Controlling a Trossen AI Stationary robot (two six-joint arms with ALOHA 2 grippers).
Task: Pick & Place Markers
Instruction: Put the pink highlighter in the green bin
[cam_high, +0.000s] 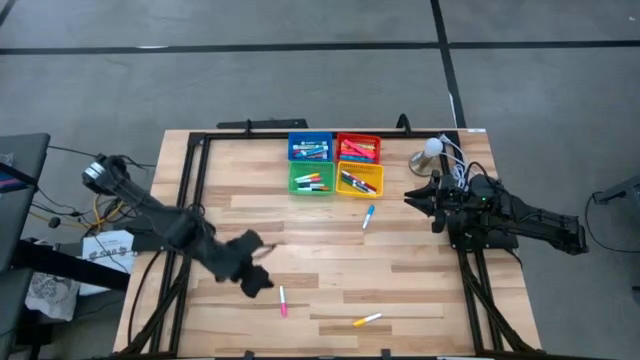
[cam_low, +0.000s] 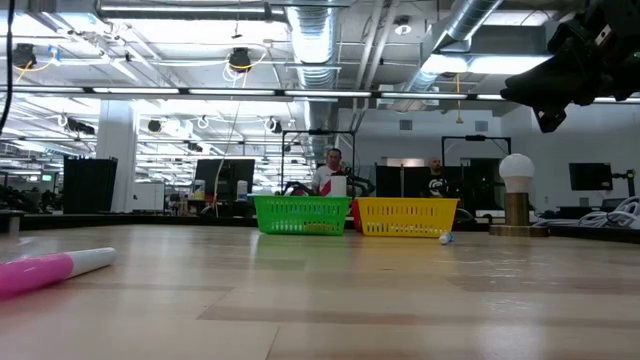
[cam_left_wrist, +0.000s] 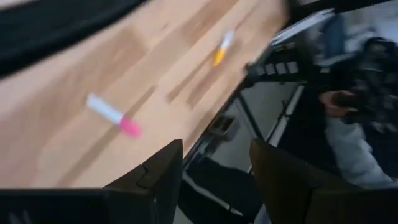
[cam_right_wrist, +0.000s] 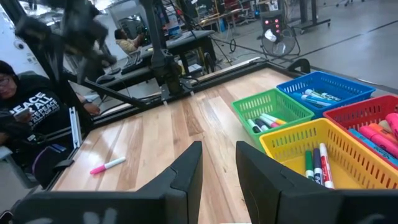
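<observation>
The left gripper (cam_high: 258, 283) hangs over the near-left part of the table (cam_high: 420, 280) with its two fingers spread apart and nothing between them, as the left wrist view shows; the pink marker (cam_high: 283, 301) lies on the wood just beside it, toward the near edge, white barrel on one end and pink cap on the other. This looks like the approach to that pen, and to do it well the arm should come over the middle of the barrel, turn the wrist so the fingers straddle the pen across its thin width, and lower until the tips are almost on the wood before closing, since a round barrel will roll away if nudged from one side. Farther along the near edge lies a yellow marker (cam_high: 367, 320), well apart from the pink one, and a blue marker (cam_high: 368, 216) rests near the middle of the table, just in front of the four small baskets. Of these, the green basket (cam_high: 311, 180) and yellow basket (cam_high: 360, 181) sit in front, the blue basket (cam_high: 310, 147) and red basket (cam_high: 358, 148) behind, all already holding pens. The right gripper (cam_high: 420, 198) waits raised at the right side, its fingers a narrow gap apart and empty. A person sits beyond the table's edge.
</observation>
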